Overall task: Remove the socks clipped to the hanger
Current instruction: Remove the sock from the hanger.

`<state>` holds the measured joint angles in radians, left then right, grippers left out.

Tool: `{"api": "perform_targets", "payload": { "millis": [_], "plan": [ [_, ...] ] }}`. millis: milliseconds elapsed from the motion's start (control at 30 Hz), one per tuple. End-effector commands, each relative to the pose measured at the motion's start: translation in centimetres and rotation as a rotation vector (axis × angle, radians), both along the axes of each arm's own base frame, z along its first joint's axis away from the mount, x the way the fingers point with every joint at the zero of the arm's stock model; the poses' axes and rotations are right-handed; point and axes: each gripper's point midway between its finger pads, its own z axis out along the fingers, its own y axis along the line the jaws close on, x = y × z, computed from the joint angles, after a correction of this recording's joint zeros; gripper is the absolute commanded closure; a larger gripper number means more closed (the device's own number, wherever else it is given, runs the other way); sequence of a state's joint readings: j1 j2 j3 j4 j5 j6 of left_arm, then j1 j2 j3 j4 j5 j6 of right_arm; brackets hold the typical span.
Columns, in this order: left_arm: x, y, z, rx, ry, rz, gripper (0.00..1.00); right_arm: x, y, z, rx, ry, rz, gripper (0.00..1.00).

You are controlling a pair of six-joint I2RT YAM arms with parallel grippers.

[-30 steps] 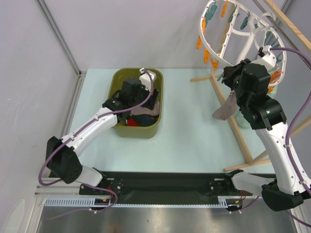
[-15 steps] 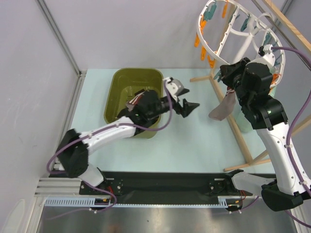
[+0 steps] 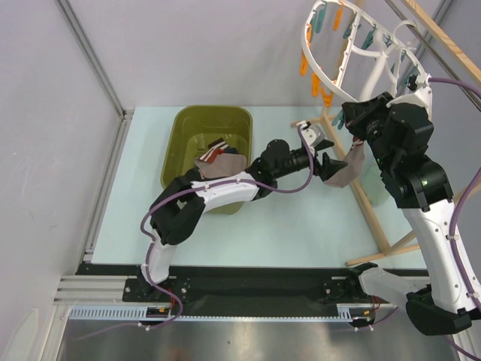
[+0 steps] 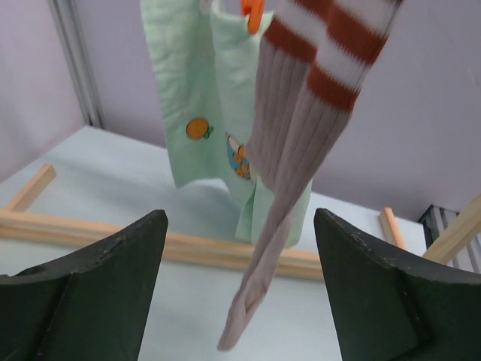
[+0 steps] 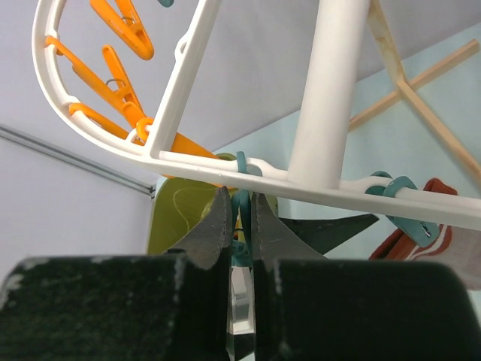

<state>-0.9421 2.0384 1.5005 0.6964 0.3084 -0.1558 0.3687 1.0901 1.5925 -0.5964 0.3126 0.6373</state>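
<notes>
Wide-open, empty left gripper (image 4: 240,226) facing taupe ribbed sock with red-and-white cuff (image 4: 289,150) — hung vertical, dead ahead, frame centre — right gripper (image 5: 240,210) pinching teal plastic peg (image 5: 242,169) on white plastic ring hanger (image 5: 331,98).

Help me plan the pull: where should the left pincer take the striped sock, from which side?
On the striped sock, probably the ribbed grey leg below the stripes, the open left pincer coming head-on: that part hangs free and narrow.
</notes>
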Motion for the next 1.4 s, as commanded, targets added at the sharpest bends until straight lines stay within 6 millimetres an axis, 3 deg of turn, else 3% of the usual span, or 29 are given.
{"api": "perform_targets", "payload": {
  "millis": [0, 167, 233, 333, 367, 400, 467, 500, 667, 733, 933, 967, 1167, 1200, 1267, 1333, 1367],
  "plan": [
    [-1.4, -1.5, 7.4, -0.174, -0.116, -0.032, 0.15, -0.5, 1.0, 1.1, 0.032, -0.047, 0.066, 1.00],
    [-2.2, -4.5, 7.6, -0.151, -0.147, -0.060, 0.20, -0.4, 0.9, 0.6, 0.045, -0.042, 0.067, 1.00],
    [-3.0, -4.9, 7.9, -0.163, -0.153, -0.074, 0.31, -0.3, 0.7, 0.4, 0.044, -0.038, 0.062, 1.00],
    [-3.8, -5.3, 8.0, -0.170, -0.146, -0.088, 0.57, -0.3, 0.5, 0.2, 0.047, -0.036, 0.057, 0.99],
    [-3.8, -5.3, 8.3, -0.172, -0.147, -0.083, 0.64, -0.3, 0.4, 0.0, 0.047, -0.033, 0.054, 0.91],
    [-3.8, -5.3, 8.4, -0.169, -0.142, -0.082, 0.77, -0.4, 0.3, 0.0, 0.048, -0.035, 0.054, 0.85],
    [-3.7, -5.4, 8.7, -0.158, -0.131, -0.074, 0.90, -0.6, 0.1, 0.0, 0.049, -0.033, 0.054, 0.75],
    [-3.7, -5.2, 8.9, -0.155, -0.127, -0.066, 1.00, -0.8, 0.0, -0.1, 0.043, -0.028, 0.051, 0.65],
    [-3.4, -4.6, 10.2, -0.147, -0.101, -0.041, 1.00, -2.3, -1.6, -0.4, -0.002, -0.003, 0.011, 0.31],
    [-3.5, -4.5, 10.4, -0.124, -0.080, -0.041, 1.00, -3.0, -2.4, -1.1, -0.041, 0.018, -0.011, 0.26],
    [-3.6, -4.1, 11.1, -0.100, -0.030, -0.049, 1.00, -6.2, -5.0, -0.2, -0.109, -0.022, -0.073, 0.07],
    [-3.7, -4.0, 11.5, -0.106, -0.020, -0.052, 1.00, -6.8, -5.3, -0.1, -0.128, -0.028, -0.078, 0.05],
    [-4.3, -3.9, 11.8, -0.084, 0.010, -0.084, 1.00, -9.1, -6.0, -3.5, -0.221, 0.049, -0.048, 0.02],
    [-4.6, -3.7, 12.1, -0.091, 0.011, -0.093, 1.00, -10.4, -6.2, -3.5, -0.228, 0.022, -0.035, 0.03],
    [-5.3, -3.7, 12.1, -0.090, 0.025, -0.129, 1.00, -10.6, -5.6, -5.9, -0.253, 0.050, 0.012, 0.03],
    [-5.9, -3.5, 12.5, -0.094, 0.035, -0.147, 1.00, -11.8, -5.8, -7.0, -0.267, 0.035, 0.027, 0.03],
    [-6.2, -3.4, 12.5, -0.094, 0.039, -0.161, 1.00, -11.8, -5.6, -8.8, -0.282, 0.064, 0.042, 0.03]
  ]
}}
